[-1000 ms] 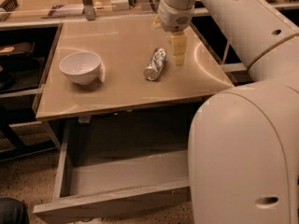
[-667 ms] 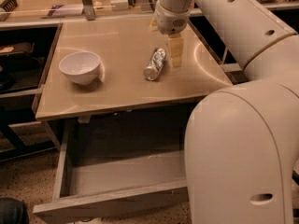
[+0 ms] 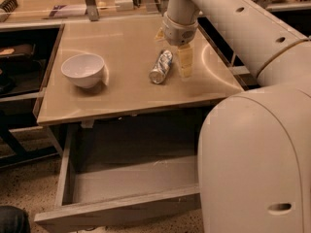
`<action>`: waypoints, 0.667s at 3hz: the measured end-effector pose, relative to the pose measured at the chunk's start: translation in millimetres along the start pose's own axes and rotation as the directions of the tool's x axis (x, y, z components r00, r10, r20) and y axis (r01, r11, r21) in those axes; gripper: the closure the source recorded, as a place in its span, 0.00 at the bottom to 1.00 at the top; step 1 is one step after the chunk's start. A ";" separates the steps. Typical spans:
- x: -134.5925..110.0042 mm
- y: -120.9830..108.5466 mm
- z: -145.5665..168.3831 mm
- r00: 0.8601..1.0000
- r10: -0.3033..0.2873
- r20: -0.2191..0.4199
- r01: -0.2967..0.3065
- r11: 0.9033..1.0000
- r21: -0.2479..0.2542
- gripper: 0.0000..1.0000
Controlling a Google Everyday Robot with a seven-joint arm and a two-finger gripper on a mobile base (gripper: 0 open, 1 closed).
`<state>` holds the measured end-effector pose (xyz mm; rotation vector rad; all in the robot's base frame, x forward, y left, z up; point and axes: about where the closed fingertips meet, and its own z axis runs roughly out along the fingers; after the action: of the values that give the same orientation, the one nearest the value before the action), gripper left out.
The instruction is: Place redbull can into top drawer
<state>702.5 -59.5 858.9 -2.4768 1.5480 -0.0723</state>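
The redbull can [image 3: 161,67] lies on its side on the beige tabletop [image 3: 121,91], right of centre. My gripper [image 3: 173,50] hangs over the can's far end, open. One yellowish finger [image 3: 185,62] reaches down just right of the can, and the other finger [image 3: 159,34] shows behind it to the left. The can is not held. The top drawer [image 3: 121,205] is pulled open below the tabletop, and its grey bottom [image 3: 136,177] holds nothing I can see. My arm's large white body hides the drawer's right part.
A white bowl [image 3: 83,70] stands on the left of the tabletop. A counter with small items [image 3: 63,8] runs along the back. Dark shelving [image 3: 14,76] stands at the left. The floor is speckled.
My gripper has come down and nearer, closing in on the can's far end. The can, the bowl and the drawer have not moved.
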 end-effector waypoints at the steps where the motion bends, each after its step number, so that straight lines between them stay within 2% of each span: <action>1: 0.0 0.0 0.0 1.000 0.000 0.000 0.000 1.000 0.000 0.00; 2: -3.1 -10.0 4.9 1.000 -0.019 0.002 0.019 1.000 -0.015 0.00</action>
<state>710.7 -51.8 856.5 -2.5029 1.5304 -0.0613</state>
